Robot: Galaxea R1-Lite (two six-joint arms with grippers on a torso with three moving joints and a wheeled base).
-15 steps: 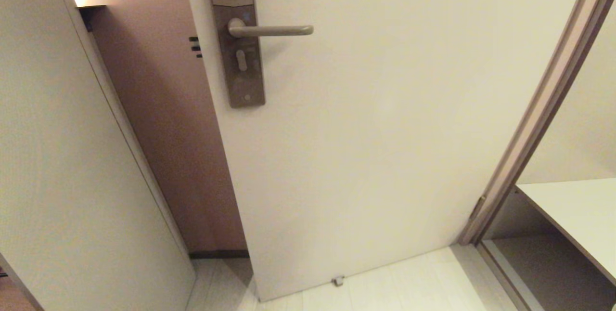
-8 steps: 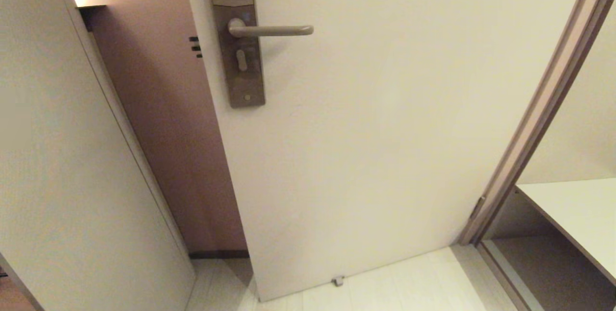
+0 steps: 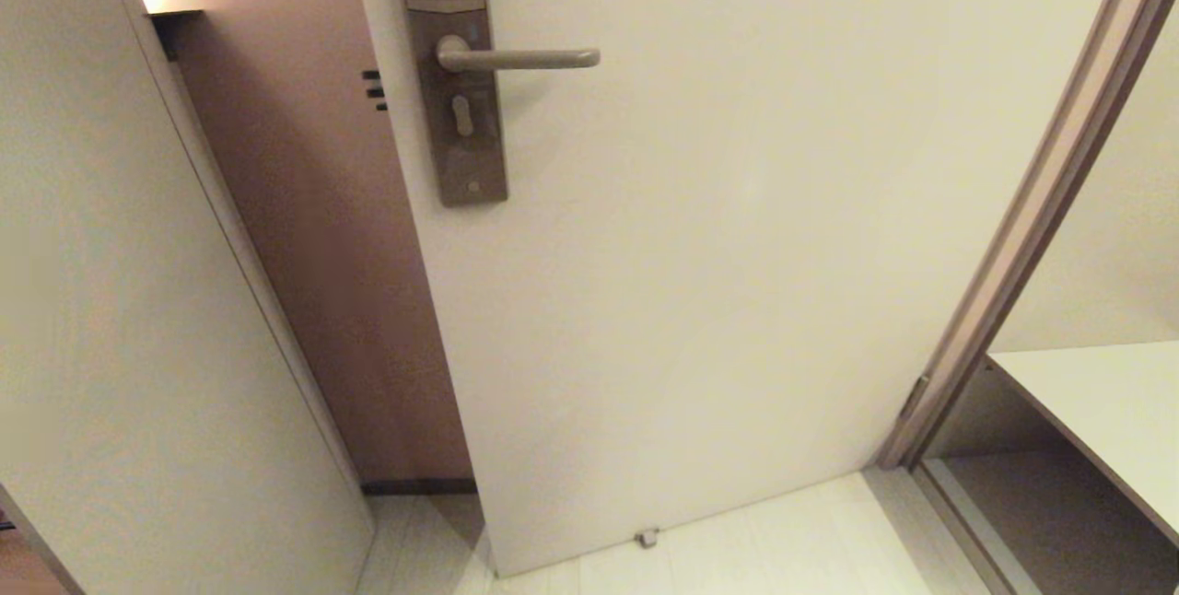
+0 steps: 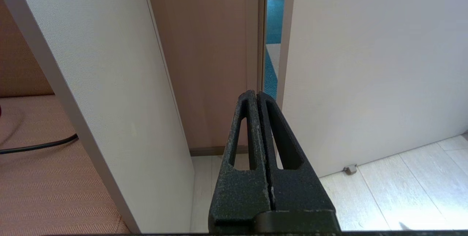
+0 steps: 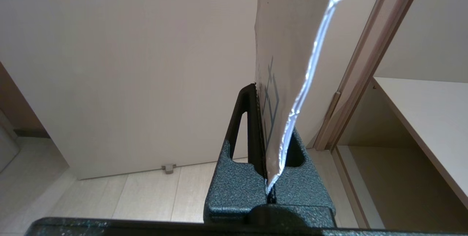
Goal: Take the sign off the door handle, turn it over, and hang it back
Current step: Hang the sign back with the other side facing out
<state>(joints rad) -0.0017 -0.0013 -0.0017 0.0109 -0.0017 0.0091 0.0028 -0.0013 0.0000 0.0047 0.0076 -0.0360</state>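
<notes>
The door handle [image 3: 520, 58], a straight brownish-grey lever on a tall narrow plate [image 3: 458, 116], sticks out level from the door and nothing hangs on it. In the right wrist view the sign [image 5: 289, 46] stands edge-on, a pale card with a shiny rim and dark line print. My right gripper [image 5: 260, 97] is shut on its lower edge, low in front of the door. My left gripper [image 4: 257, 95] is shut and empty, low near the door's free edge. Neither arm appears in the head view.
The pale door [image 3: 737, 254] stands ajar, with blue carpet [image 4: 271, 27] showing through the gap. A tall pale panel [image 3: 138, 300] rises at the left. The door frame [image 3: 1032, 208] and a shelf [image 3: 1105, 402] are at the right. A small door stop [image 3: 647, 537] sits on the floor.
</notes>
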